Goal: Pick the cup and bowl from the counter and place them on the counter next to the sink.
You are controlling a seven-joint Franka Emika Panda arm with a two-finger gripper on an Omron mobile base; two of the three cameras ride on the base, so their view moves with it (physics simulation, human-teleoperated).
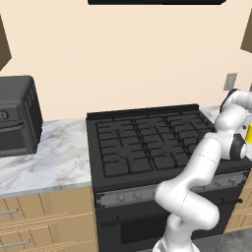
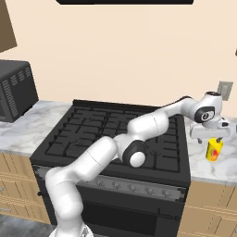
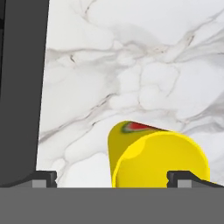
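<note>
Hand view puts the cup right under me, its rim off to the right, reaching past my right fingertip, which stands over the cup's opening; my two fingertips are spread wide, neither touching it. The cup stands upright on the counter, with the stove's dark edge running along the left of that view.

From the right base view, my gripper hangs directly over the cup, on the marble strip to the right of the stove. From the left base view just a yellow sliver of the cup peeks past my arm at the right edge.

I judge this to be the approach for picking the cup. To do it well I would first nudge sideways, since the cup sits nearer my right fingertip than my left, so that both pads meet the wall together and it does not skid or tip. Then I would come straight down until the pads are well below the rim, close gently on the tapered wall, and lift vertically before swinging away, keeping clear of the stove edge. I cannot make out the bowl or the sink from here.
</note>
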